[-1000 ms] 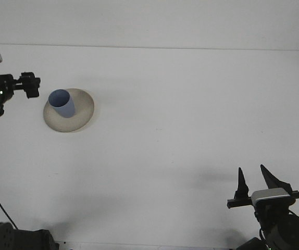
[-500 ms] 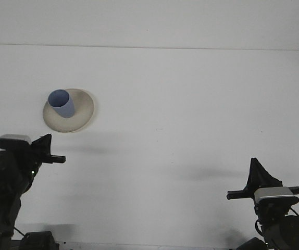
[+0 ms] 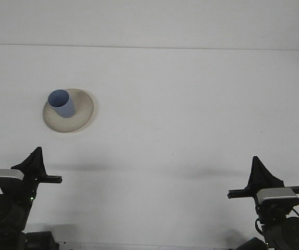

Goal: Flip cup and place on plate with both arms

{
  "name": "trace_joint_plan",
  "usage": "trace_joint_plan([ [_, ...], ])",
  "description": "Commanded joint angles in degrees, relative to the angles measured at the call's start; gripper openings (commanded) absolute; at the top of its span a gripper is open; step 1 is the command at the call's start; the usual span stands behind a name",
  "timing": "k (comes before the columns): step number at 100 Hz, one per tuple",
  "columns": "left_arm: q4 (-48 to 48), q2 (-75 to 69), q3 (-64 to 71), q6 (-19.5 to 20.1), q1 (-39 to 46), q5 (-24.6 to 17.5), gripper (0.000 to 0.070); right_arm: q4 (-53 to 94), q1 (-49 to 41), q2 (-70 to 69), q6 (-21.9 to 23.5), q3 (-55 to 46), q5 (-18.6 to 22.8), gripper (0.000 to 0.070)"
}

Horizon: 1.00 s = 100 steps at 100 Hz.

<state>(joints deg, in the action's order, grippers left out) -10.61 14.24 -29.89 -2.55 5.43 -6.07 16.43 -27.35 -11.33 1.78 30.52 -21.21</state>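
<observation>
Here, the blue plastic cup stood mouth-up on the beige round plate, upper left of frame. The left gripper, lower left, was nearer than the right gripper; both held nothing, fingers together.

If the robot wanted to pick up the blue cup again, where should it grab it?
Probably by its side wall, near the open rim. The blue cup stands mouth-up on the beige plate, so its round wall is free all around. The left tool is on the same side as the cup, so coming in from the left over the plate's low edge looks easiest.
</observation>
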Motion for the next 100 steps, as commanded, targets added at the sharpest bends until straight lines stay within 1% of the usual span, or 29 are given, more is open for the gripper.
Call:
trace_joint_plan([
  [1, 0.7, -0.9, -0.7, -0.5, 0.1, 0.3, 0.0015, -0.6, -0.3, -0.3, 1.0, 0.2, 0.1, 0.0001],
  [47, 0.6, -3.5, -0.7, -0.5, 0.1, 0.3, 0.0015, -0.6, -0.3, -0.3, 1.0, 0.2, 0.1, 0.0001],
  [52, 1.0, -3.9, -0.2, 0.6, 0.0, 0.3, 0.0015, -0.6, -0.3, -0.3, 1.0, 0.2, 0.1, 0.0001],
  [56, 1.4, -4.2, 0.4, 0.6, -0.1, 0.3, 0.0015, -0.6, -0.3, -0.3, 1.0, 0.2, 0.1, 0.0001],
  [59, 1.7, -4.8, 1.4, 1.0, -0.2, 1.0, 0.0014, -0.6, -0.3, -0.3, 1.0, 0.2, 0.1, 0.0001],
  [64, 3.5, -5.9, 4.3, 2.5, -0.8, 3.3, 0.0015, -0.6, -0.3, -0.3, 1.0, 0.2, 0.1, 0.0001],
  [68, 7.2, -6.9, 7.9, 3.4, -1.6, 5.1, 0.0014, -0.6, -0.3, -0.3, 1.0, 0.2, 0.2, 0.0001],
  [76, 14.6, -10.2, 15.5, 3.3, -2.9, 7.7, 0.0015, -0.6, -0.3, -0.3, 1.0, 0.2, 0.1, 0.0001],
  [82, 17.3, -12.6, 19.8, 3.3, -3.6, 8.3, 0.0015, -0.6, -0.3, -0.3, 1.0, 0.2, 0.1, 0.0001],
  [93, 17.1, -14.1, 23.9, 3.0, -3.6, 8.4, 0.0015, -0.6, -0.3, -0.3, 1.0, 0.2, 0.2, 0.0001],
  [100, 17.4, -14.1, 25.7, 3.0, -3.6, 9.6, 0.0015, -0.6, -0.3, -0.3, 1.0, 0.2, 0.1, 0.0001],
])
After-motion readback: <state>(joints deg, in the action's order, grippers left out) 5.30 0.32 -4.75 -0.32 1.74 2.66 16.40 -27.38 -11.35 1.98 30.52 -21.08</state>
